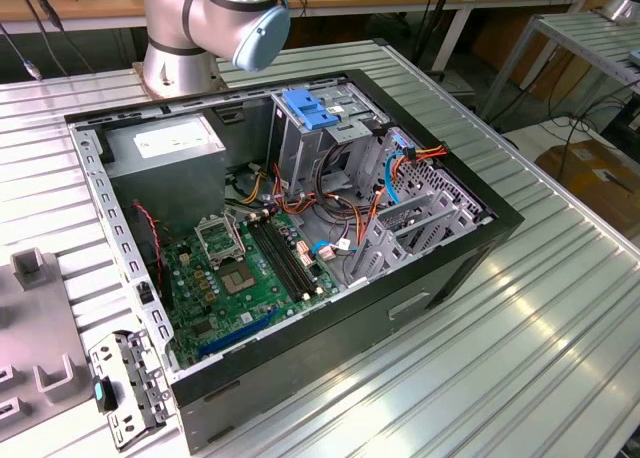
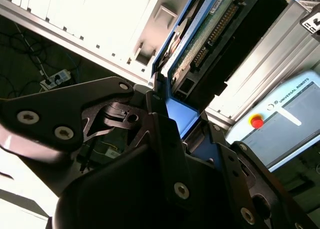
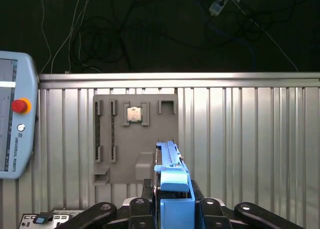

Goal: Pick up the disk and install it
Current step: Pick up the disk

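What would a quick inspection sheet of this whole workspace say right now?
Surface: ribbed metal table with an open computer case on it.
Job's things: disk, blue-framed, held in the hand.
Clutter: grey tray holding a chip; metal bracket beside the case.
Hand: shut on the disk.
Cables: orange wires and a blue cable inside the case; loose cables on the floor beyond the table.
Surroundings: control tablet with a red button; cardboard box past the table.
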`<state>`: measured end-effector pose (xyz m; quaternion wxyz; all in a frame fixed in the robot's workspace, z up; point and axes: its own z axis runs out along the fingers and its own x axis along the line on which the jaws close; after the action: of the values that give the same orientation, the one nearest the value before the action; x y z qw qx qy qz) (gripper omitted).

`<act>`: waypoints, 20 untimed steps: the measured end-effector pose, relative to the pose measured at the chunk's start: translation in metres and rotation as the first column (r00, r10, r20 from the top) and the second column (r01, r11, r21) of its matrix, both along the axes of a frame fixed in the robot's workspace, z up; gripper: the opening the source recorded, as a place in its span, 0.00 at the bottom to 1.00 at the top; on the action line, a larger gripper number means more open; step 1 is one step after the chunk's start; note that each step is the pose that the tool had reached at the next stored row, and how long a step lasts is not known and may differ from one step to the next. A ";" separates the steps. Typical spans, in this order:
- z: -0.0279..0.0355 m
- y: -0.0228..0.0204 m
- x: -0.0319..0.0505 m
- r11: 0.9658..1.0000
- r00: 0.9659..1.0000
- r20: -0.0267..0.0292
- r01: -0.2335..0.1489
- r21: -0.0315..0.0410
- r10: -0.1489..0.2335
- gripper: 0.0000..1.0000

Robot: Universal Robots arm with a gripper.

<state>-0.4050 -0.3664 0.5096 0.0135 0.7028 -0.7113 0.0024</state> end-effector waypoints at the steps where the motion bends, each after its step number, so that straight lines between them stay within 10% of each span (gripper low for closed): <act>1: 0.0000 0.0000 0.0019 1.000 1.000 0.000 0.000 0.000 0.000 0.37; 20: 0.0000 0.0000 0.0350 1.000 1.000 0.000 0.000 0.000 0.000 0.37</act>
<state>-0.3700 -0.3664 0.5096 0.0135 0.7028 -0.7113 0.0024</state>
